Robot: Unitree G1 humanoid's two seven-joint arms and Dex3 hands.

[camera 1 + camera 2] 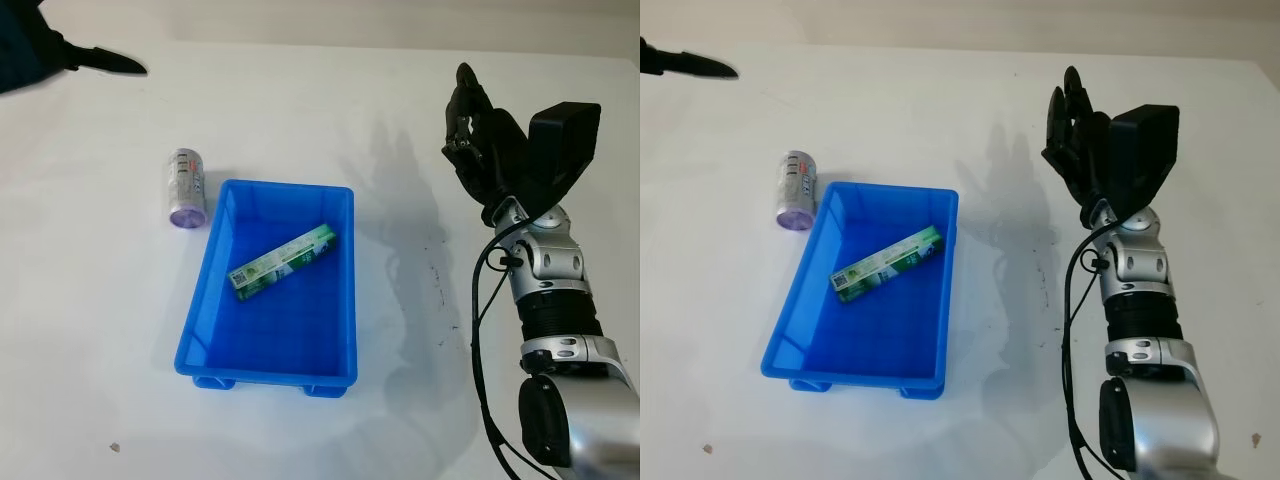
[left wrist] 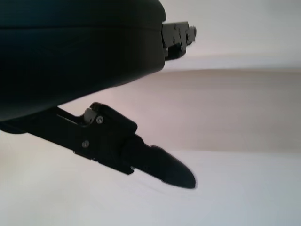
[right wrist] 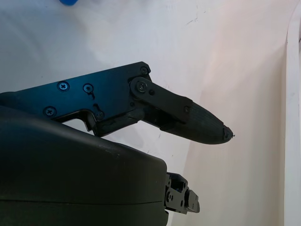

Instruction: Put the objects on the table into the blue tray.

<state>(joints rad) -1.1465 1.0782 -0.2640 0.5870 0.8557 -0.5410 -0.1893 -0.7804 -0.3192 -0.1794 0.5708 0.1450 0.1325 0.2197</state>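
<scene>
Left of tray [image 1: 205, 300], can [image 1: 186, 187], right hand [image 1: 480, 145] well apart

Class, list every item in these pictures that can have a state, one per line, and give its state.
blue tray: upright on the table, holding one box.
green box: lying flat inside the tray, slantwise.
can: on its side on the table, beside the tray's far left corner, outside it.
right hand: open, raised to the right of the tray, holding nothing.
left hand: open, at the table's far left, holding nothing.

Blue tray [image 1: 215, 345] mid-table, green box [image 1: 284, 262] inside, room around it. Can [image 1: 186, 186] just beside tray's far-left corner; bare table right.
</scene>
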